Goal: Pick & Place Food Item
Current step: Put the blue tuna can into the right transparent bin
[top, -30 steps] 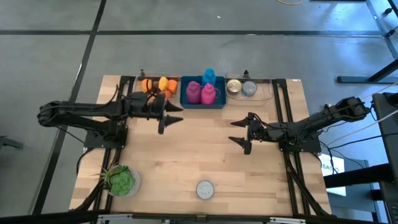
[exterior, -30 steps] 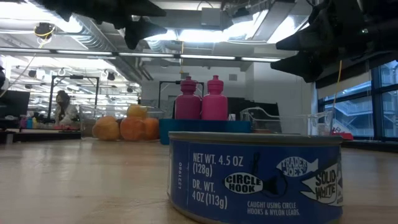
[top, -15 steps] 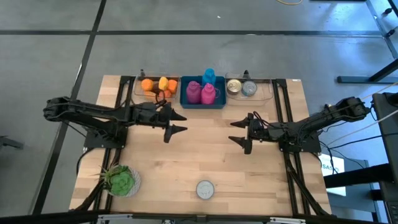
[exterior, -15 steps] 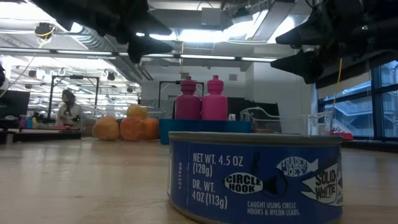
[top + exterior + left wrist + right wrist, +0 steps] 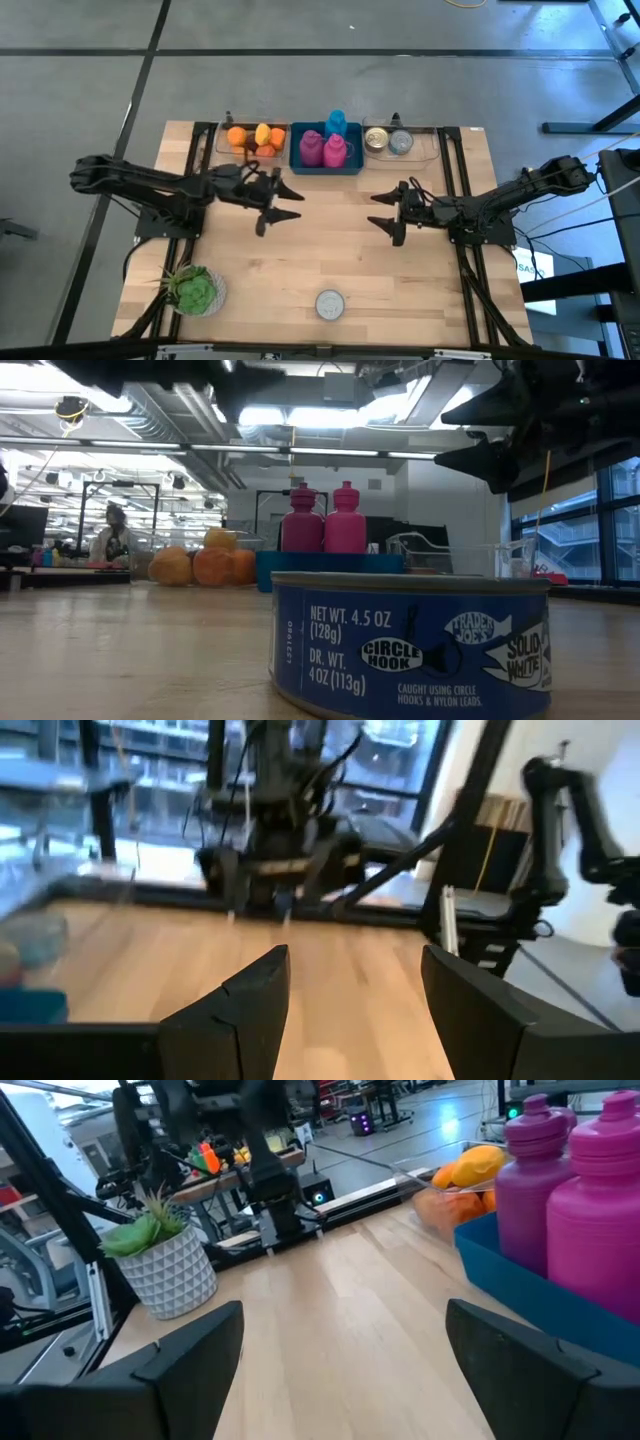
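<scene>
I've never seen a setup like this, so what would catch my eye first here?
Probably the pink bottles standing in a blue bin at the table's far edge, with oranges in a clear tray beside them. Two dark arms reach inward, left gripper and right gripper both open above bare wood. A tuna can sits alone near the front edge.

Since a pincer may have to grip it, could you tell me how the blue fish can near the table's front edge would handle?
The can looks rigid metal, probably dense. Squat and flat-based, it seems unlikely to tip, though its label may be slick.
</scene>
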